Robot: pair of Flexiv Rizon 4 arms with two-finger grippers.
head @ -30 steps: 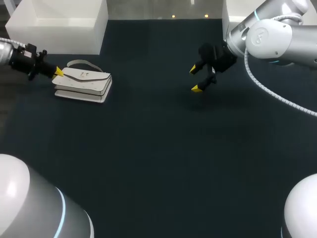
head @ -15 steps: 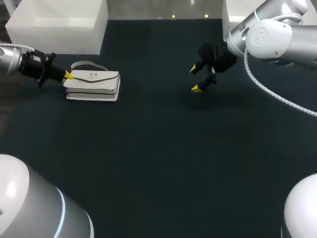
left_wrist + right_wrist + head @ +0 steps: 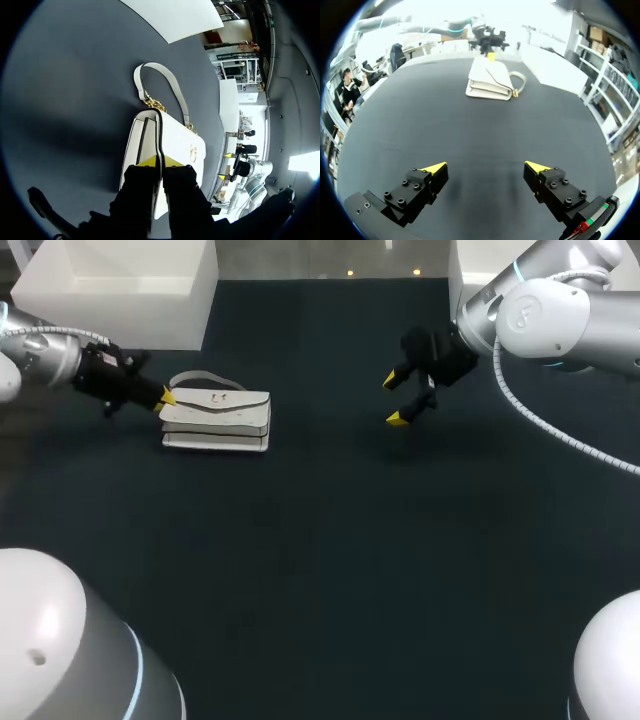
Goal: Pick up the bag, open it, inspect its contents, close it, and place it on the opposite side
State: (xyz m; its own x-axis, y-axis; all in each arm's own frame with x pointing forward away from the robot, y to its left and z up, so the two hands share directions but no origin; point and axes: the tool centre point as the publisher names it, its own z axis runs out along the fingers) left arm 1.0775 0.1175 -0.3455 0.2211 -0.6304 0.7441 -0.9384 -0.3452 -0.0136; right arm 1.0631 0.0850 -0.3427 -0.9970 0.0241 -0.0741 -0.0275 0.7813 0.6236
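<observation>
White leather handbag (image 3: 218, 412) lies flat, far left on dark table (image 3: 330, 540). Your left gripper (image 3: 163, 400) pinches its left end. The hold is thin, so on lift it may slip out or swing. Right gripper (image 3: 394, 400) hangs wide open, far right of middle, well apart.

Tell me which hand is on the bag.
The left hand: it is closed on the end of the bag. The right hand hangs open over bare table, well away from the bag.
</observation>
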